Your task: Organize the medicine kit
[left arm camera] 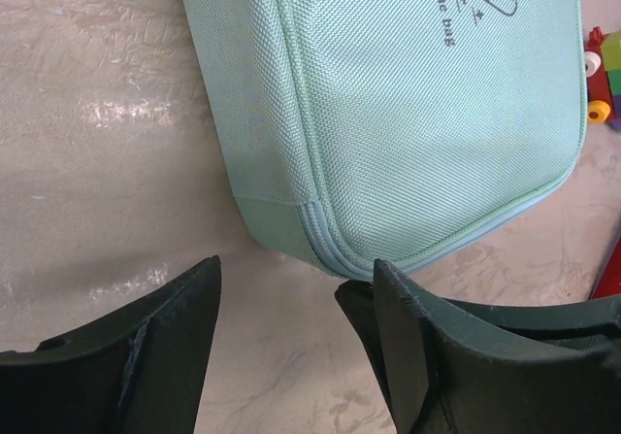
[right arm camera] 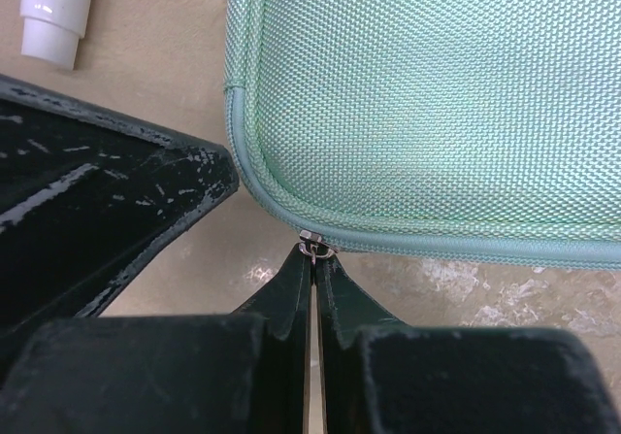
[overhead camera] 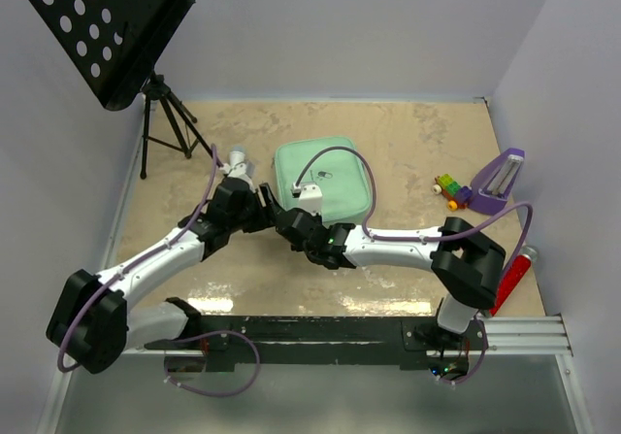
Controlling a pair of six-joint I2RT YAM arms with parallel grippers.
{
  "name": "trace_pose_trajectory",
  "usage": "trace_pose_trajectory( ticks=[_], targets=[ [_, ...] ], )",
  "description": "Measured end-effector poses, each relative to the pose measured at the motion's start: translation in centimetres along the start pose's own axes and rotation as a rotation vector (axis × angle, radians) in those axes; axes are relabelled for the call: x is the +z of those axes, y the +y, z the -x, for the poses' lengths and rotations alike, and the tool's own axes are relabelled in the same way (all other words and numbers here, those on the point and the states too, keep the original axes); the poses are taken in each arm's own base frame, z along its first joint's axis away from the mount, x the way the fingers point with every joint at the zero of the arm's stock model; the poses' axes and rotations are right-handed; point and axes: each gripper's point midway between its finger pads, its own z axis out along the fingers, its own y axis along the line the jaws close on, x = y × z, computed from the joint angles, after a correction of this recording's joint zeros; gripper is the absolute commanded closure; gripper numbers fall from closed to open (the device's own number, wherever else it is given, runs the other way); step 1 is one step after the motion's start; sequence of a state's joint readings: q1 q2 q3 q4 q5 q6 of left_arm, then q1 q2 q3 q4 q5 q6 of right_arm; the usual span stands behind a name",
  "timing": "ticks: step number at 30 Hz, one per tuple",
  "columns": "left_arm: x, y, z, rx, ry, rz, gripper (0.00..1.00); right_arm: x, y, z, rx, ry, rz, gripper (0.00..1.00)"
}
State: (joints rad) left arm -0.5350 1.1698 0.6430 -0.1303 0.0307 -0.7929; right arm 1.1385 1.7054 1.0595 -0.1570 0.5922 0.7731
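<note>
Tabletop (overhead camera: 408, 143), mottled beige, runs between pale walls (overhead camera: 340, 26). At far left a black music stand (overhead camera: 107, 26) rises on its tripod. My left pincer (left arm camera: 296, 279) stands open and empty at the near-left corner of the medicine kit (overhead camera: 340, 196), which lies flat mid-tabletop, lid up. My right pincer (right arm camera: 315, 264) is pinched tight on its zipper pull (right arm camera: 315, 248). Further right, toy bricks (overhead camera: 448, 187) sit just beside a purple wedge (overhead camera: 500, 183).

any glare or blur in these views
Top external: glare sheen on the table near the arm bases. Left wrist: pale glare streaks on the table, medicine kit weave sharp. Right wrist: weave crisp, right gripper very dark.
</note>
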Motion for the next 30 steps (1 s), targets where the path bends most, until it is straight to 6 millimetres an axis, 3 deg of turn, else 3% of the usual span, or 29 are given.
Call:
trace_pose_trajectory(
  ticks=[6,14,20,23,30],
  targets=[
    [1.7,0.9,-0.9,-0.004,0.047,0.043,0.45,0.0,0.0,0.0,-0.003,0.001,0.000,1.00],
    [2.6,0.3,-0.5,-0.005,0.061,0.037,0.53,0.2,-0.5,0.2,-0.004,-0.006,-0.017,1.00],
    [3.9,0.0,0.6,-0.004,0.053,0.053,0.73,0.2,-0.9,-0.3,0.013,-0.007,-0.025,1.00],
    [4.5,-0.1,0.8,-0.011,0.064,0.051,0.78,0.0,-1.1,-0.3,0.040,-0.012,-0.024,1.00],
    [5.3,-0.8,0.7,-0.032,0.110,0.005,0.83,-0.4,-3.2,-0.1,0.142,-0.021,-0.053,1.00]
  ],
)
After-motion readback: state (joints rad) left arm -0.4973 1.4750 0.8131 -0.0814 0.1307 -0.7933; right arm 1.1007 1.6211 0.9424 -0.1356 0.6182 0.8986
